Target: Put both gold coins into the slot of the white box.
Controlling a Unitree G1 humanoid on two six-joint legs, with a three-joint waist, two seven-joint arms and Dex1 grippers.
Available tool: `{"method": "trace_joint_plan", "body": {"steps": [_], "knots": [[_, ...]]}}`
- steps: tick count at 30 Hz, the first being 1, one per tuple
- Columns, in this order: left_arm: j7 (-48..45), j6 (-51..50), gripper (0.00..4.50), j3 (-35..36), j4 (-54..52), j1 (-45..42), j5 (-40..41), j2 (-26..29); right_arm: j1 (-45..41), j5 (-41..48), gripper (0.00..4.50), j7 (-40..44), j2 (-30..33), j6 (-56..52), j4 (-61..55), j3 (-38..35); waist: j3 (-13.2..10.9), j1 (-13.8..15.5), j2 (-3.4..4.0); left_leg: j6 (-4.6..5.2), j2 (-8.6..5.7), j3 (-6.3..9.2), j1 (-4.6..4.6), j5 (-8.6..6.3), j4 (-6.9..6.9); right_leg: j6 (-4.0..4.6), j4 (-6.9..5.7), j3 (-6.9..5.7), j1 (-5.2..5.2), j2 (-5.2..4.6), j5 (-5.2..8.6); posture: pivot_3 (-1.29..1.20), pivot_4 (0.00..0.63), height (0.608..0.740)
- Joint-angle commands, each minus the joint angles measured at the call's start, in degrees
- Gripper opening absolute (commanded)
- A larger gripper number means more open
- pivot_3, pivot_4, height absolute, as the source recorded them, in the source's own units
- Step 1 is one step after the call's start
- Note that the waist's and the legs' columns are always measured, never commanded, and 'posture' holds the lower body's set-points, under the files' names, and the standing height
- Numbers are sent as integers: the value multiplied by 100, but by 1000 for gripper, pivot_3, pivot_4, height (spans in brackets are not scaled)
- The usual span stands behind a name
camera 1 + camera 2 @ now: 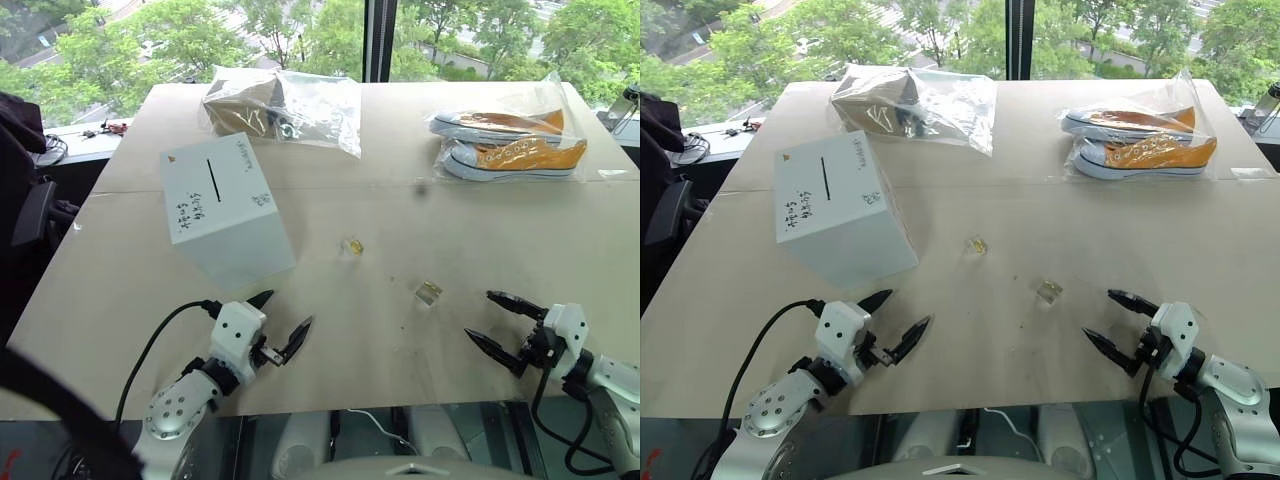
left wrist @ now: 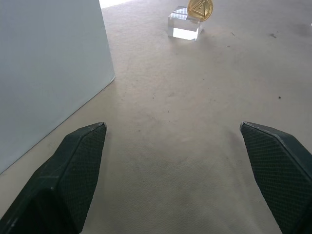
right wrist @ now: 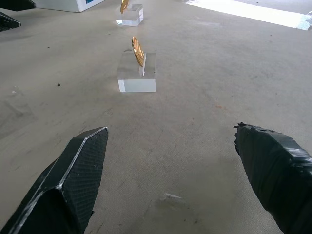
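Coins (image 3: 138, 50) (image 2: 200, 8) stand upright in clear holders (image 3: 136, 73) near the box (image 1: 225, 211); both pincers (image 1: 283, 325) (image 1: 505, 323) gape wide, empty.

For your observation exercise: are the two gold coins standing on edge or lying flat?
On edge. Each gold coin stands upright in its own clear holder on the table.

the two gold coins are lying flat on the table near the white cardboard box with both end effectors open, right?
Not flat: each small round gold coin stands upright on a clear plastic block, as the right wrist view shows. The white cardboard box is near; both end effectors are open.
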State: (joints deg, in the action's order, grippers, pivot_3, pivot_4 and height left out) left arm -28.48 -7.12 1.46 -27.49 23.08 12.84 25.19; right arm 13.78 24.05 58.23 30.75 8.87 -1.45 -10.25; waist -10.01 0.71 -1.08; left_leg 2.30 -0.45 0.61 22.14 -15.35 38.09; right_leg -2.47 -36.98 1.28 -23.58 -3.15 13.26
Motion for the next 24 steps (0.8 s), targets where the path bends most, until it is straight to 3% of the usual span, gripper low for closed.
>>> {"method": "trace_joint_plan", "body": {"steps": [1,16,24], "knots": [[-130,38,4500,-15,-139,-8,129,16,3,102,4443,-51,21,-48,-237,-76,0,-1,0,0,0,0,0,0,0,0,0,0,0,0,0,0,150,740],[-185,157,4500,-5,-67,-10,26,-59,-216,181,4443,-132,-11,-417,-590,117,0,-1,0,0,-1,0,0,0,2,0,0,-2,1,1,-1,0,150,740],[-376,-85,4500,-68,-417,-236,186,76,-675,190,4443,-695,-181,-1090,-1303,511,2,-2,1,0,-1,1,-1,0,4,-3,-5,-4,1,4,-3,0,150,740]]}}
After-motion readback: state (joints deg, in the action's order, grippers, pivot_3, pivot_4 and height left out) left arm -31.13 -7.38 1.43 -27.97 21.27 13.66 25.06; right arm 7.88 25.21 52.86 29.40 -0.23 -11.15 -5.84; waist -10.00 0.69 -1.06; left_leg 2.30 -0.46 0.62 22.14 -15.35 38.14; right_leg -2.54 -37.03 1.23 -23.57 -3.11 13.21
